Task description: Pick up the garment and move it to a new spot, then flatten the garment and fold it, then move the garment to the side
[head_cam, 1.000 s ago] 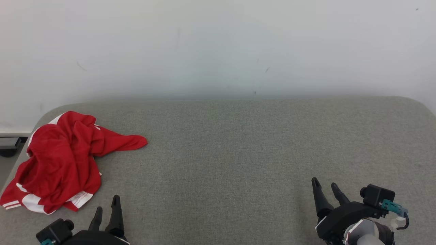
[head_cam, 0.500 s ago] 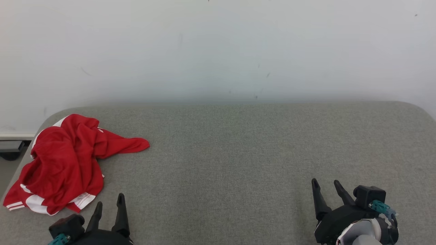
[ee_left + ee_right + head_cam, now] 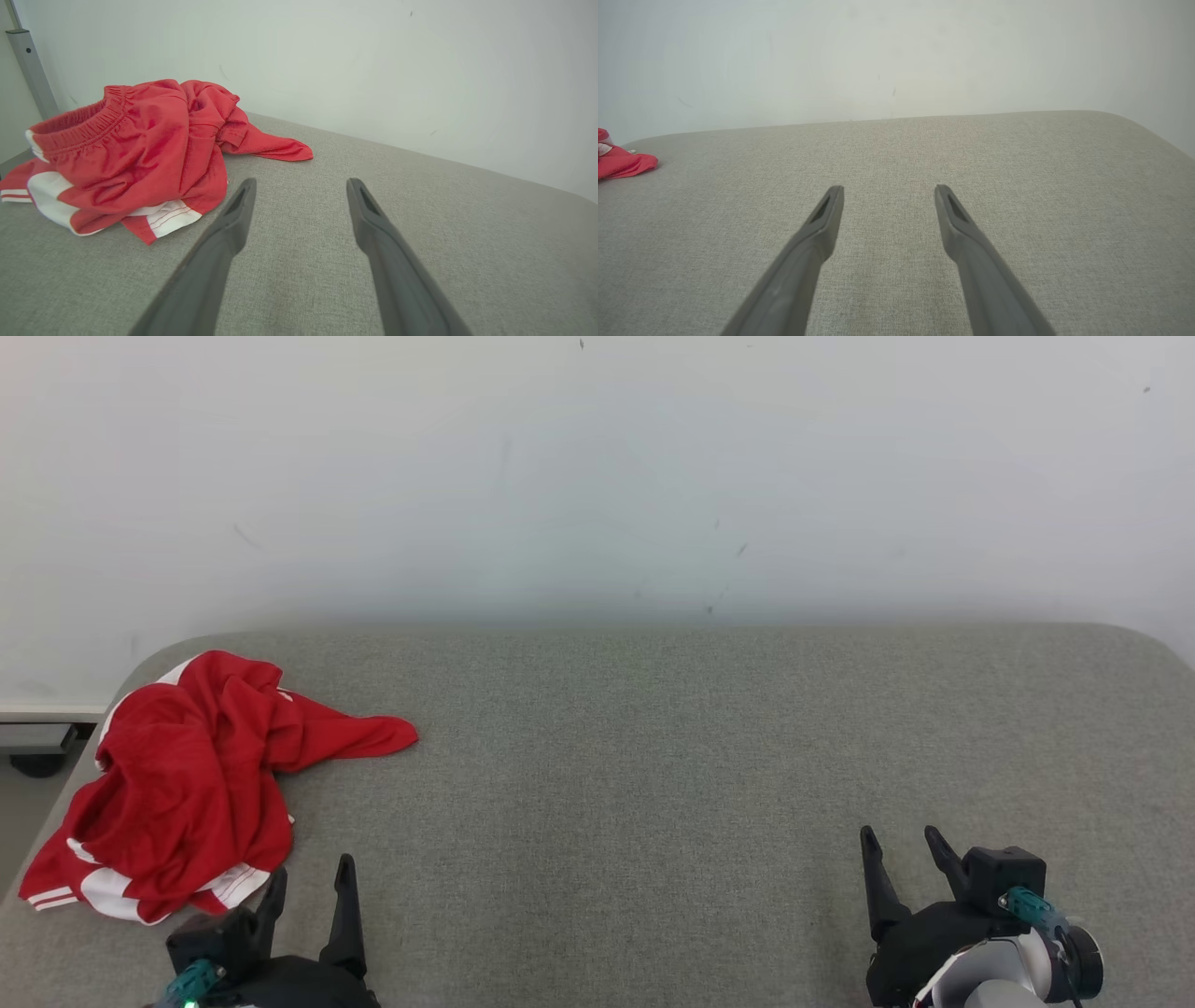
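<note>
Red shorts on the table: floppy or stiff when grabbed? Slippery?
Likely floppy: the red shorts lie crumpled in soft folds, so should drape from a pinch. Probably light; cloth looks thin. Sheen hints at slip; the gathered waistband may grip better.

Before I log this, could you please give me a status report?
Left pincer open, empty. Right pincer open, empty. Red shorts crumpled, untouched, beside left pincer. Nothing in the way.

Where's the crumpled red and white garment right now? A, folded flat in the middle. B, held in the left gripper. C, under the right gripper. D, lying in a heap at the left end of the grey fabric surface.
D: the crumpled red garment with white trim lies bunched at the left end of the grey fabric-covered surface, near the open, empty left gripper.
</note>
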Controlling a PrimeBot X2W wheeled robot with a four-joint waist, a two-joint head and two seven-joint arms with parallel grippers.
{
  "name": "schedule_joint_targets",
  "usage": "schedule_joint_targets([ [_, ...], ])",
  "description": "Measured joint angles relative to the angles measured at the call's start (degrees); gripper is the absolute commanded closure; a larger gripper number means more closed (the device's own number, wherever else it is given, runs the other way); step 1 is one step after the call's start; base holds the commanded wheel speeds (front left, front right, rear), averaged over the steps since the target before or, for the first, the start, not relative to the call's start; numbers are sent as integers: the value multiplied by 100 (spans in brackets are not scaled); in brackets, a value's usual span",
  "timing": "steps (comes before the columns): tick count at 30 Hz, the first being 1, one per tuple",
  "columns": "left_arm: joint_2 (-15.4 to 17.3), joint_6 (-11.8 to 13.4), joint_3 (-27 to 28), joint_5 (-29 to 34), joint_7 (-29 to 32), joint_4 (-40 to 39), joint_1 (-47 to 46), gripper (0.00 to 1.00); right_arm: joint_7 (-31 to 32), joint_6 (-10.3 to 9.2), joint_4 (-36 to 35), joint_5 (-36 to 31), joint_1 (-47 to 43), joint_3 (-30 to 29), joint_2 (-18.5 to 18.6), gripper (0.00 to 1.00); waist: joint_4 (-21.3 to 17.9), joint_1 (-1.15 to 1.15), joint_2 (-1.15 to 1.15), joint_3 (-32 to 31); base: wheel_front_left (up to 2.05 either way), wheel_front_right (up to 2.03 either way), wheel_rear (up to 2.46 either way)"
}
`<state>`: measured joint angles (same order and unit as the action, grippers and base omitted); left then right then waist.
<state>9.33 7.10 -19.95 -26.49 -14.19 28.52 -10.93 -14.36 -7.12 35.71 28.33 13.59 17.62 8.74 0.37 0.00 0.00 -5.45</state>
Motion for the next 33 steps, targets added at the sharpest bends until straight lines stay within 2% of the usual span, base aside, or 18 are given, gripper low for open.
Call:
schedule_joint_targets([
  [11, 18, -62, -138, -21, 331, 41, -25, 0, 159, 0, 124, -18, -14, -179, -59, 0, 20, 0, 0, 1, 0, 0, 0],
  [17, 2, -107, -241, 8, 439, 33, -255, 0, 175, 0, 123, -22, -53, -342, -52, 0, 164, 0, 0, 0, 0, 0, 0],
  [25, -4, -107, -316, 69, 538, 24, -252, 0, 183, 0, 99, -31, -185, -409, -74, 0, 599, 0, 0, 2, 0, 0, 0],
  [33, 132, -101, -289, 77, 586, -13, -249, 0, 230, 0, 64, -57, -152, -364, -189, 0, 1123, 0, 0, 5, 0, 0, 0],
])
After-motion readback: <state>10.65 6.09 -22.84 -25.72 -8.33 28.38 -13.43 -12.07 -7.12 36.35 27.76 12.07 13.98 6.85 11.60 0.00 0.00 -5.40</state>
